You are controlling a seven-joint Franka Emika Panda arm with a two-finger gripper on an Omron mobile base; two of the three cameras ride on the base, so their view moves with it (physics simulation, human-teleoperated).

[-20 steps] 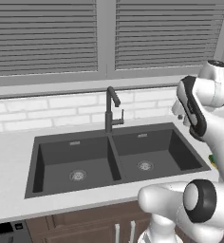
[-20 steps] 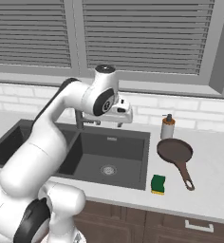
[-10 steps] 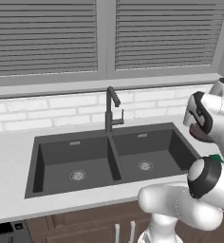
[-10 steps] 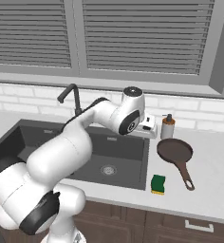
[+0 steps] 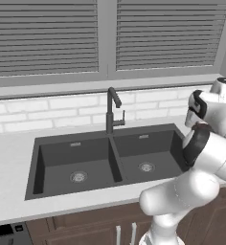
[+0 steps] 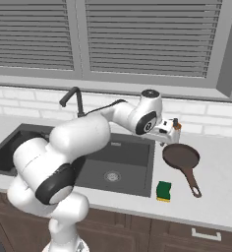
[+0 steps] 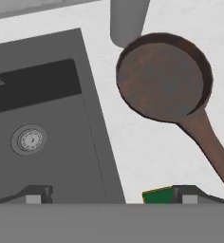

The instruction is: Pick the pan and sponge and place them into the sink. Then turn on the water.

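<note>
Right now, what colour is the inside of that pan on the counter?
Dark reddish brown inside the pan, with a darker rim; the hand view shows it best.

Pan (image 7: 163, 80) matt dark brown; sink (image 7: 47, 85) matt grey, metal drain (image 7: 29, 139); counter (image 7: 128, 142) speckled.

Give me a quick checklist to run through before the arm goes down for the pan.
1. Pan on the counter right of the sink, not yet lifted: ok.
2. Pan's handle free, nothing lying on it: ok.
3. Gripper above the counter and holding nothing, fingertips spread wide: ok.
4. Gripper lined up over the pan: not ok, the pan sits off to one side in the hand view.
5. Right basin ready to receive, only its drain showing: ok.
6. Bottle behind the pan, close to the hand's path: cannot tell whether it clears.
</note>
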